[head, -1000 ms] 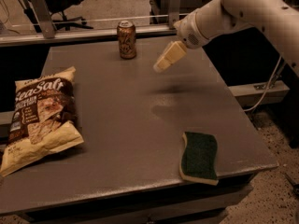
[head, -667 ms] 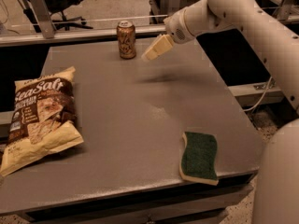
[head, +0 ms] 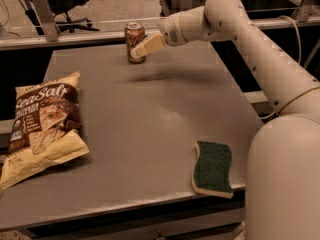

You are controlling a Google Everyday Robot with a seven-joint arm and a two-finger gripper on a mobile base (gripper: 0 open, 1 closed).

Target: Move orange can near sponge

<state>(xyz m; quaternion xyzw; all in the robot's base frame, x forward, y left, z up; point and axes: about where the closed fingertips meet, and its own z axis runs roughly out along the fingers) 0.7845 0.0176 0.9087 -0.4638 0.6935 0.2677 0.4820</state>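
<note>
The orange can (head: pixel 133 38) stands upright near the far edge of the grey table (head: pixel 140 129). My gripper (head: pixel 140 50) reaches in from the right on the white arm (head: pixel 240 29), and its pale fingers (head: pixel 148 46) overlap the can's right lower side. The sponge (head: pixel 213 167), green face up over a pale yellow layer, lies flat at the table's near right corner, far from the can.
A large chip bag (head: pixel 42 124) lies at the table's left side. My arm's lower segment (head: pixel 282 184) fills the near right. A rail and a chair base (head: pixel 65 14) stand behind the table.
My gripper has moved left along the far side of the table and now reaches the can. The can, sponge and chip bag have not moved.
</note>
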